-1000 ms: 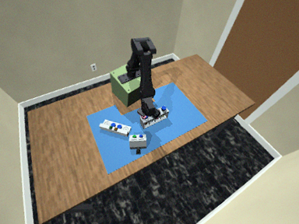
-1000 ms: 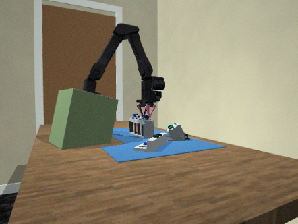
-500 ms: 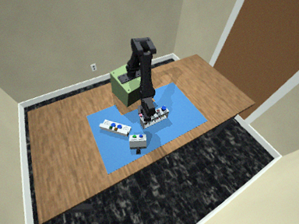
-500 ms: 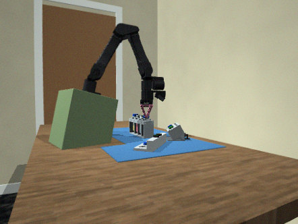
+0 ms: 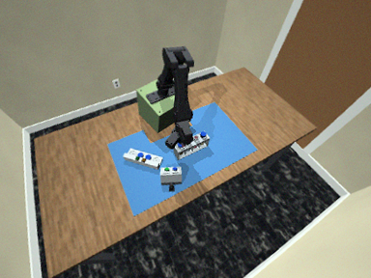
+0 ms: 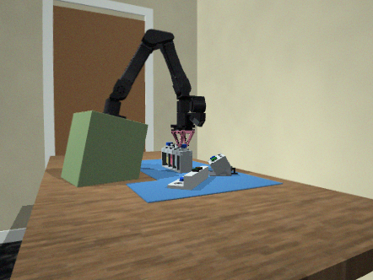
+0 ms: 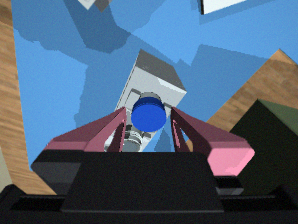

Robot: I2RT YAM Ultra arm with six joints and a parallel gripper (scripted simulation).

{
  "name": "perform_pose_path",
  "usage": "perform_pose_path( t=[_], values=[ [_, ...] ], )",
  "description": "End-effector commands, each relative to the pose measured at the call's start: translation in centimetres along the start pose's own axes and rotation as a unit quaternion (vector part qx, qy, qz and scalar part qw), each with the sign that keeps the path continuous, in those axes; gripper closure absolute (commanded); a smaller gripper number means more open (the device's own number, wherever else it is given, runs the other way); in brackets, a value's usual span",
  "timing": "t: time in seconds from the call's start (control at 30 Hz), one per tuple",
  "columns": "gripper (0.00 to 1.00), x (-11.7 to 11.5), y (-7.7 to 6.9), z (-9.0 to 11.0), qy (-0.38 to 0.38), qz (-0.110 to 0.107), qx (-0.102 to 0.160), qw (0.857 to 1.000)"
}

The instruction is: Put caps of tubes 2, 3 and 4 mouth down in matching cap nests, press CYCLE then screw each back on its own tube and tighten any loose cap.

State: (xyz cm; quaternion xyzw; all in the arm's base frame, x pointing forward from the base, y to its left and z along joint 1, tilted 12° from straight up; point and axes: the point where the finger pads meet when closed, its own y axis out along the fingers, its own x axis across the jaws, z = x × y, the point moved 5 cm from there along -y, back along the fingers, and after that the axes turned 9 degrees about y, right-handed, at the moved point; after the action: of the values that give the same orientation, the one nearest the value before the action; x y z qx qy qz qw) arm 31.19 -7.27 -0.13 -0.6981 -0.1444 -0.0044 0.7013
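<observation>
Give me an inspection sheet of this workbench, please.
Surface: wooden table with a blue mat.
Job's things: tube rack, cap tray and key box, all on the mat.
Clutter: nothing seen.
Gripper: half open, straddling a blue cap at the rack, with small gaps either side.
Cables: nothing seen.
Surroundings: green block under the arm, plain walls, brown door, dark floor.
</observation>
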Motion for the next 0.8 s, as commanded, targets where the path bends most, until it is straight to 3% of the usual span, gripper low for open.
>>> perform_pose_path(
  t=[0.0, 0.1, 0.23, 0.5, 0.53, 0.77],
  values=[
    [0.51, 0.22, -0.24, -0.11, 0.139, -0.005, -0.002, 0.99],
    [0.51, 0.22, -0.24, -0.09, 0.187, -0.005, -0.002, 0.982],
    [0.51, 0.21, -0.23, -0.08, 0.307, -0.006, -0.001, 0.952],
    [0.51, 0.2, -0.19, -0.07, 0.307, -0.006, -0.001, 0.952],
    [1.0, 0.2, -0.19, -0.07, 0.307, -0.006, -0.001, 0.952],
    [1.0, 0.2, -0.19, -0.07, 0.307, -0.006, -0.001, 0.952]
  ],
)
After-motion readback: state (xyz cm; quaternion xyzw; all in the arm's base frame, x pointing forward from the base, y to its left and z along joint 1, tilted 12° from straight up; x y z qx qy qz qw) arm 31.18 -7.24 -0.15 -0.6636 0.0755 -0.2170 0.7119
